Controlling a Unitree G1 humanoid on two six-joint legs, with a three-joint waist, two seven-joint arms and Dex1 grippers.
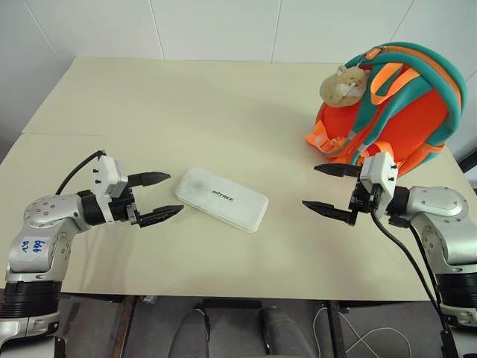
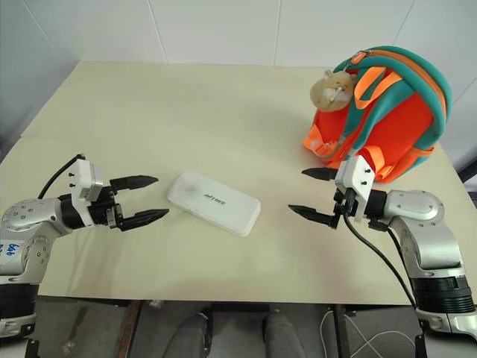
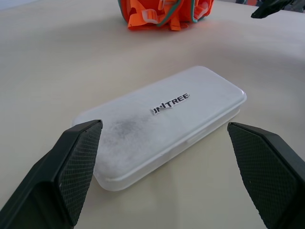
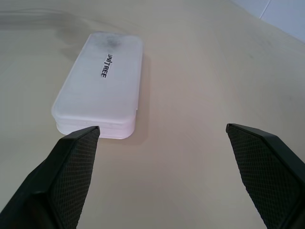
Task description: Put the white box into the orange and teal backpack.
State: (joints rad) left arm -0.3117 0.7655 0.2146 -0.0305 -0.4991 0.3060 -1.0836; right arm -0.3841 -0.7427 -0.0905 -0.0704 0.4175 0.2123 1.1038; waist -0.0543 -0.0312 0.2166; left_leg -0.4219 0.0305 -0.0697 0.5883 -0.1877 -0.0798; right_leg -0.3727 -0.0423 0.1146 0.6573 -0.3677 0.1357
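The white box (image 1: 222, 198) lies flat on the table near its front middle, dark lettering on its lid (image 3: 170, 103). My left gripper (image 1: 160, 197) hovers open just to its left, fingertips pointing at its near end without touching. My right gripper (image 1: 322, 189) stands open to the box's right, a hand's width away, and holds nothing. The orange and teal backpack (image 1: 395, 104) stands upright at the table's back right, behind the right gripper, with a tan plush charm (image 1: 344, 83) hanging on its upper left side. In the right wrist view the white box (image 4: 102, 81) lies ahead of the fingers.
The beige table (image 1: 186, 104) stretches bare behind and left of the box. Its front edge (image 1: 223, 297) runs nearer to me than both grippers. Black cables trail from both wrists. White tiled wall stands behind the table.
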